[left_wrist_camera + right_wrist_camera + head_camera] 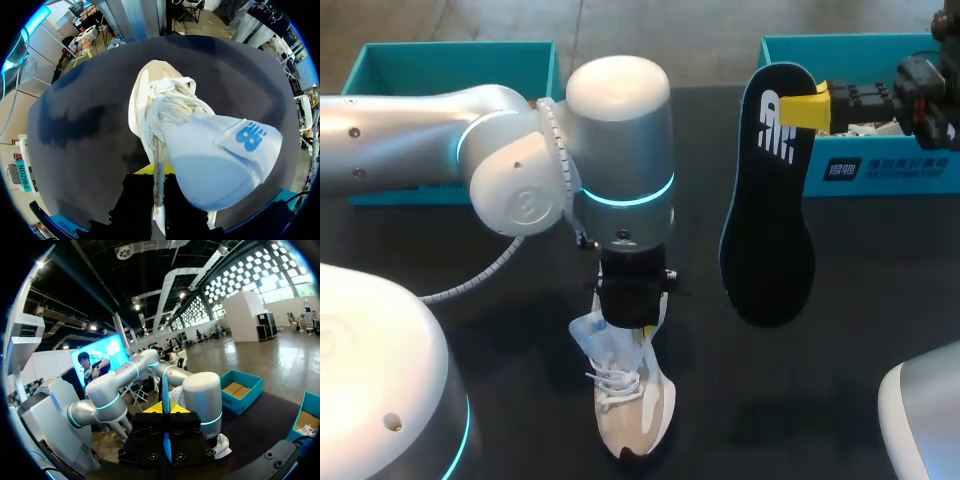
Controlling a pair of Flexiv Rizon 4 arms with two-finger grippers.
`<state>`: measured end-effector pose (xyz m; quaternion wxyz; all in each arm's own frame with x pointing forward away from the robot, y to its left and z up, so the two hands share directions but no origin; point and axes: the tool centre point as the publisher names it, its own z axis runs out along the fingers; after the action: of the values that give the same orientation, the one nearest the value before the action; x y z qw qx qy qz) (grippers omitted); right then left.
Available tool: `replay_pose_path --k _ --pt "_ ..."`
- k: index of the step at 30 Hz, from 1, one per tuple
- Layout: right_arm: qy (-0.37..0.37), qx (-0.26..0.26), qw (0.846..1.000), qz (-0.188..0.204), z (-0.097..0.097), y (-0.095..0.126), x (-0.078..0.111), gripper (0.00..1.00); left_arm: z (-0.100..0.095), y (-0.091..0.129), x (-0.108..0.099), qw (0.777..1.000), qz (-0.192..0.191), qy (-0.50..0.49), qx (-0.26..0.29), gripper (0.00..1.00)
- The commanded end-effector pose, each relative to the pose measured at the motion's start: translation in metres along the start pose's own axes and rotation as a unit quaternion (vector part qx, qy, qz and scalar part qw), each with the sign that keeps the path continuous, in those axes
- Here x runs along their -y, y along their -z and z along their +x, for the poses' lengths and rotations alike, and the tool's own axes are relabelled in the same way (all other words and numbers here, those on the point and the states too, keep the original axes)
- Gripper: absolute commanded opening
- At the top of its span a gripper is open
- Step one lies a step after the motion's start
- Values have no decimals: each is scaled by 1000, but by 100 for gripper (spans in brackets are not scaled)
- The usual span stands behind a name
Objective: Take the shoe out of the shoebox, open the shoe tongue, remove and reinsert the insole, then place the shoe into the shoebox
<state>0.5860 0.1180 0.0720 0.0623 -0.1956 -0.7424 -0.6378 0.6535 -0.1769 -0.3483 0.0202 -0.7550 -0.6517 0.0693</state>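
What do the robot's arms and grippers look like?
The left arm is smooth silver-grey with round joints, glowing cyan rings and a white coiled cable. The right arm shows the same silver shell. Both the left gripper and right gripper are black blocks with yellow tips.

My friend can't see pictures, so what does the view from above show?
The right hand holds a black insole up in the air. The left hand pinches the tongue of a beige shoe on the black table.

The shoe [635, 405] stands on the table [860, 300], insole [767, 240] hanging right of it, seemingly before the shoebox [880, 188].
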Motion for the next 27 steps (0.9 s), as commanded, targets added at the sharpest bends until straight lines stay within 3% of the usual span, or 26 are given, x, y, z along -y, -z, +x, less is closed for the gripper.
replay_pose_path --k 1,16,18,24,26,27 --pt "-1 -1 1000 4 -2 -4 -5 0 -7 -8 -4 1000 1 5 1 0" --pt "-1 -1 1000 4 -2 -4 -5 0 -22 -17 -15 999 5 26 43 2" --pt "-1 -1 1000 4 -2 -4 -5 0 -23 -17 -16 999 4 26 45 16" --pt "-1 -1 1000 4 -2 -4 -5 0 -24 -19 -17 998 5 26 50 45" --pt "-1 -1 1000 4 -2 -4 -5 0 -25 -18 -17 998 5 27 56 50" --pt "-1 -1 1000 4 -2 -4 -5 0 -26 -17 -18 998 5 27 61 62"
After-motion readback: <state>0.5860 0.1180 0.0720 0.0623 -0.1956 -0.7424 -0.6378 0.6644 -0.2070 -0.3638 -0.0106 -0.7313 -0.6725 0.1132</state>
